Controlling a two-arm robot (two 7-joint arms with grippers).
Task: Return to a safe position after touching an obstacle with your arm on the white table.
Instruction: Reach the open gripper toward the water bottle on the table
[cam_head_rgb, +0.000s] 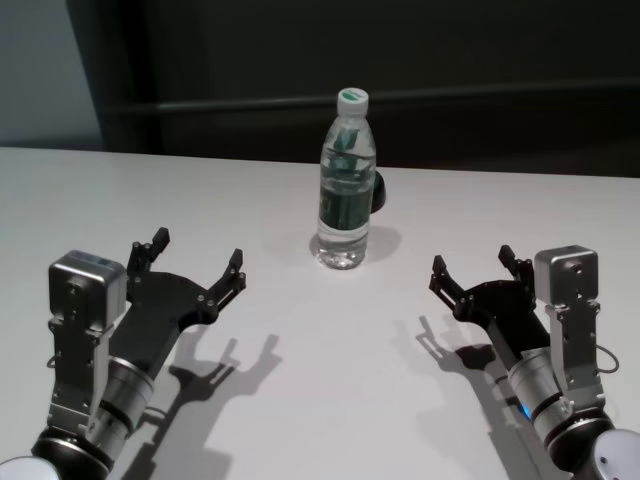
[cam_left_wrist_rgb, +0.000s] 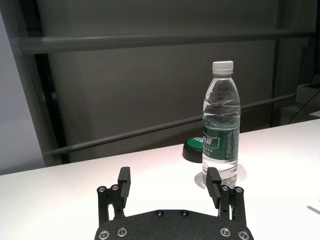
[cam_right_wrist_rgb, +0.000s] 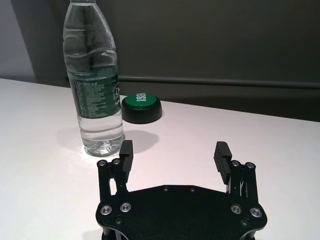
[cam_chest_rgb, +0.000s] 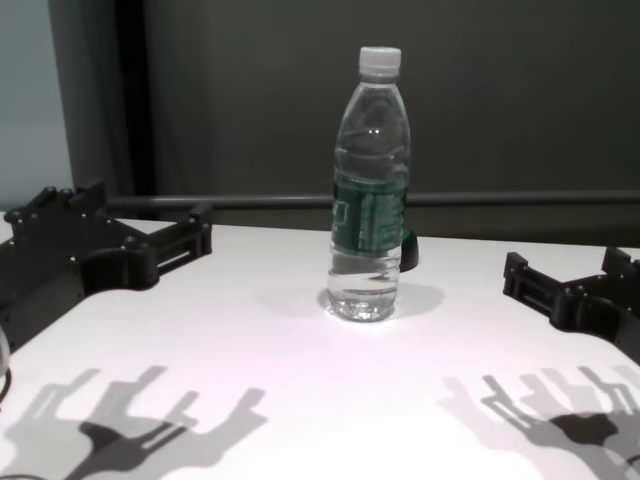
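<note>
Flanking the upright bottle (cam_head_rgb: 345, 185), both hands hover open, apart.

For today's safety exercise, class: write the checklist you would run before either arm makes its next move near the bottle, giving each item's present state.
1. Water bottle upright on the white table: ok.
2. Left gripper apart from the bottle: ok.
3. Right gripper apart from the bottle: ok.
4. Fingers of both grippers open, holding nothing: ok.
5. Green button behind the bottle, out of the arms' way: ok.
6. Bottle cap tightly screwed on: cannot tell.
</note>
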